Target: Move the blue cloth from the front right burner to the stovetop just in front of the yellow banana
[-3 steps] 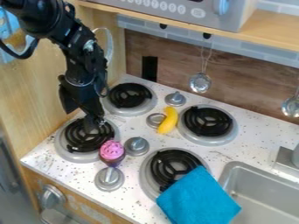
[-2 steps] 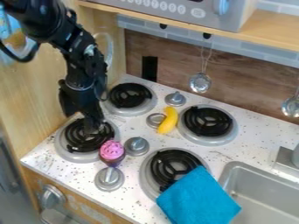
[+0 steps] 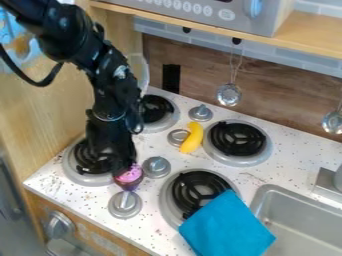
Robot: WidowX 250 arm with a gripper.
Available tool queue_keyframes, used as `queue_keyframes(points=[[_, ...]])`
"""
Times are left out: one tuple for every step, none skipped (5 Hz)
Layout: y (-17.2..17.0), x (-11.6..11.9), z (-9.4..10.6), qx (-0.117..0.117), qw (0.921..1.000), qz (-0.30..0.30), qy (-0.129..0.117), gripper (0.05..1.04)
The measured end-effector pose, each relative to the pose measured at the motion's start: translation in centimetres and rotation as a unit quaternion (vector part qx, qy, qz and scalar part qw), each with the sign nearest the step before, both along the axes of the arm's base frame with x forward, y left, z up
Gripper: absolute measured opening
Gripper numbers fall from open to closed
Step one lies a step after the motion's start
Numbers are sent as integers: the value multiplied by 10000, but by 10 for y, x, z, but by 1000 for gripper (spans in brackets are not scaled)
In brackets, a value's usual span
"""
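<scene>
Place: toy kitchen | Signs: four coil burners (image 3: 238, 139) (black spirals on silvery pans), sink basin (image 3: 300, 220), microwave (image 3: 200, 10) above, ladle (image 3: 229, 94) hanging at the backsplash (image 3: 200, 62)

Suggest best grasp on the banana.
Likely from straight above, at mid-length of the banana, closing across its narrow width: it lies long and slightly curved, a round metal piece close on one side, a burner on the other.
</scene>
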State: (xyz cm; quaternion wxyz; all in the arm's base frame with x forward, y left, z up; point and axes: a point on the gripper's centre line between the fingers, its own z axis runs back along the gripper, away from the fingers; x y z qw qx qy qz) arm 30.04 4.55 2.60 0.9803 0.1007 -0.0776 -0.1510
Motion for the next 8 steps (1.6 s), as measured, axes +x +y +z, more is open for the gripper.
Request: queue_keyframes(points=[[-13, -5, 14, -364, 9993, -35, -12, 1001], [-40, -10, 14, -753, 9970, -60, 165, 1001], [-73, -8, 5, -1061, 9938, -77, 322, 1001], [-104, -7, -10, -1245, 9910, -32, 491, 1001], [-138, -13, -28, -1123, 9914, -207, 640, 1001], [-161, -20, -39, -1125, 9901, -383, 751, 1001], [-175, -22, -39, -1160, 9900, -453, 666, 1001], [-178, -27, -49, -965, 9923, -551, 549, 1001]])
